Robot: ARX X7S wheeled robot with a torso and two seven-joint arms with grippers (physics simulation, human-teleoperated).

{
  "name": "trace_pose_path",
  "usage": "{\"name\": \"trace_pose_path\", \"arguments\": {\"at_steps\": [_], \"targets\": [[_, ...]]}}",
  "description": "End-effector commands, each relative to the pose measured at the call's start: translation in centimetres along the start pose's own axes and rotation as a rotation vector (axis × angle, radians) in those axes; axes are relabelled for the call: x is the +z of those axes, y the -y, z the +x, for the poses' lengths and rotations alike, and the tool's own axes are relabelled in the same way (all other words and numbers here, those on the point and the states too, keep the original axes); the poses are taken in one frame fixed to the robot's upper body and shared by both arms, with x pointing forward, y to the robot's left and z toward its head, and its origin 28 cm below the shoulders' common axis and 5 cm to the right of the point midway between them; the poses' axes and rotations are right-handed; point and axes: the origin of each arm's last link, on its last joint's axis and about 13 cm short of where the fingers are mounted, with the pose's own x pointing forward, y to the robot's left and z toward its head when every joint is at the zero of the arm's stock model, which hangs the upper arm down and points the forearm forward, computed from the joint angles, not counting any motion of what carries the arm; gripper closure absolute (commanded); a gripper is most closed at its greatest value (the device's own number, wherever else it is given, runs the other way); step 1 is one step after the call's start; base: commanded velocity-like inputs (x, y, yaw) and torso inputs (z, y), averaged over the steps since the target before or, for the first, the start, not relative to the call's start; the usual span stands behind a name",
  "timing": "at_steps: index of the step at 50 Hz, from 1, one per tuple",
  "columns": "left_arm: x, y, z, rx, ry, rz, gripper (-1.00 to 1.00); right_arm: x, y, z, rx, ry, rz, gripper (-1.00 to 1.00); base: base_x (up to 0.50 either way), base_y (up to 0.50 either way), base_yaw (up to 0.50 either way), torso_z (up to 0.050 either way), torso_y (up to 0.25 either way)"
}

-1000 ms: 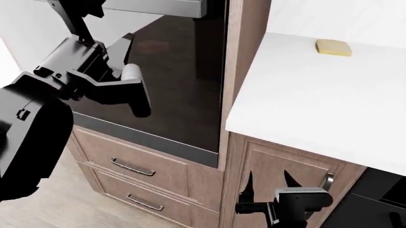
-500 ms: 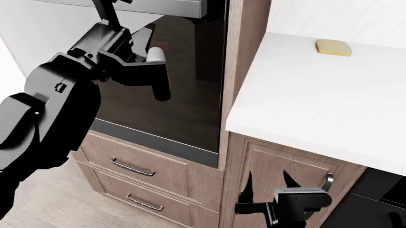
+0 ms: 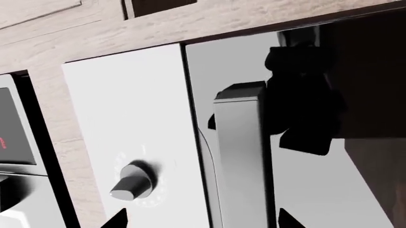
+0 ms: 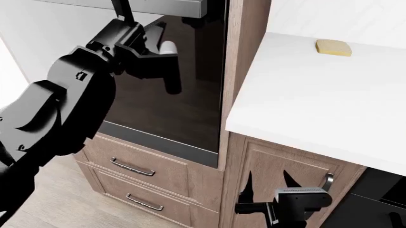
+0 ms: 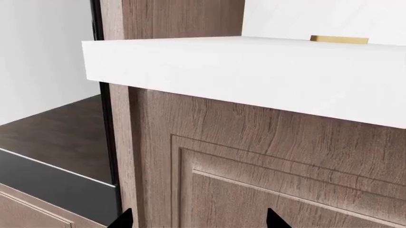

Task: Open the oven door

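Observation:
The oven door (image 4: 190, 99) is a tall glossy dark glass panel with a grey strip along its lower edge, and it looks closed. Its steel bar handle (image 4: 161, 5) runs along the top. My left gripper (image 4: 170, 59) is open, raised in front of the door's upper part. In the left wrist view the handle (image 3: 240, 161) lies between the two fingertips (image 3: 117, 221) of the left gripper (image 3: 199, 223), untouched. My right gripper (image 4: 266, 190) hangs open low before the wooden cabinet door (image 5: 266, 180), holding nothing. The oven door (image 5: 57, 142) also shows beside it.
Two wooden drawers (image 4: 133, 166) sit under the oven. A white counter (image 4: 304, 95) carries a yellow block (image 4: 333, 47). A white control panel with a knob (image 3: 130, 180) adjoins the handle. A black appliance front (image 4: 381, 199) stands at the lower right.
My left arm has risen and moved right, carrying its open gripper from mid-door up toward the handle. The right arm has not moved.

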Motion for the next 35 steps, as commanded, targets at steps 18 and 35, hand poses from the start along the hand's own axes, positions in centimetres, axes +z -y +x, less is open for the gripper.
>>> {"name": "trace_pose_path", "arguments": {"at_steps": [18,35], "targets": [[0.4,1.1,1.0,-0.021,0.011,-0.023,-1.00,0.0,0.0,0.0,-0.001,0.003,0.000,-1.00,0.00,0.00,0.00,0.000,0.000],[0.0,1.2,2.0,-0.025,-0.001,-0.014,-1.00,0.0,0.1,-0.1,-0.004,0.007,0.001,-1.00,0.00,0.00,0.00,0.000,0.000]]}}
